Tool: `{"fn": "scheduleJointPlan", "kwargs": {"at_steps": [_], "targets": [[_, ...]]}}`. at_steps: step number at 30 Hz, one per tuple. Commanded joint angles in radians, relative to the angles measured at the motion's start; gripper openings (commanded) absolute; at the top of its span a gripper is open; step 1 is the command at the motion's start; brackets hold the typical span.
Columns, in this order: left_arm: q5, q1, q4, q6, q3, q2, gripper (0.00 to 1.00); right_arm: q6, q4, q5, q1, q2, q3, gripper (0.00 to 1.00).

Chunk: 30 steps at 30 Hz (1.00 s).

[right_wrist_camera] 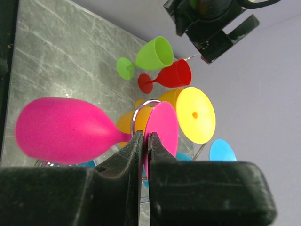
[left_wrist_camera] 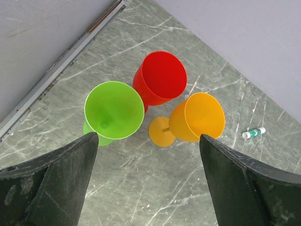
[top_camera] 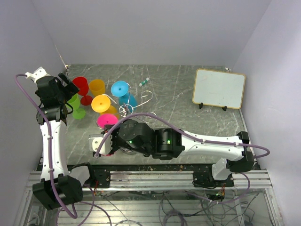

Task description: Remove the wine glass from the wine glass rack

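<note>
The pink glass [right_wrist_camera: 61, 129] is hung upside down on the rack [top_camera: 126, 110]. Its foot is caught in a chrome hook [right_wrist_camera: 139, 107] and its bowl hangs out at about 8 o'clock from the post. The grasp step is judged to be in hand: the right jaws are seen drawn almost together on the rim of the foot, with pink showing in the slit between them, so the glass appears to be pinched there but is not yet freed. On neighbouring hooks, a yellow glass [top_camera: 100, 103] is hung at 10 o'clock, its foot just beside the pink one, and a blue glass [top_camera: 120, 88] at 12 o'clock. Further out at 10 o'clock, a green glass [left_wrist_camera: 114, 109], a red glass [left_wrist_camera: 162, 77] and an orange glass [left_wrist_camera: 197, 117] are stood upright on the bench [top_camera: 174, 103]. Above them the left jaws are held fully apart, with nothing between them. A whiteboard [top_camera: 218, 88] is propped well apart at 2 o'clock. For the next move, it is judged that the foot must be slid outward along the hook's open end, toward 8 o'clock and away from the post. The grip should be kept firm so that the foot is not let slip, and the path kept clear of the yellow foot so that the light wire rack is not dragged or tipped.
</note>
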Motion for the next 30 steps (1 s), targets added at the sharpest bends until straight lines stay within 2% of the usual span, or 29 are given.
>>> {"fn": "scheduleJointPlan", "kwargs": {"at_steps": [1,14,30], "targets": [[0.021,0.012,0.034,0.0,-0.007,0.004,0.99,-0.014,0.037,0.013,0.002,-0.037,-0.012,0.0],[0.022,0.014,0.033,0.0,-0.007,0.003,0.99,-0.069,0.135,-0.023,0.006,-0.078,-0.068,0.0],[0.024,0.016,0.033,-0.003,-0.006,0.002,1.0,-0.153,0.199,0.008,0.025,-0.01,-0.022,0.0]]}}
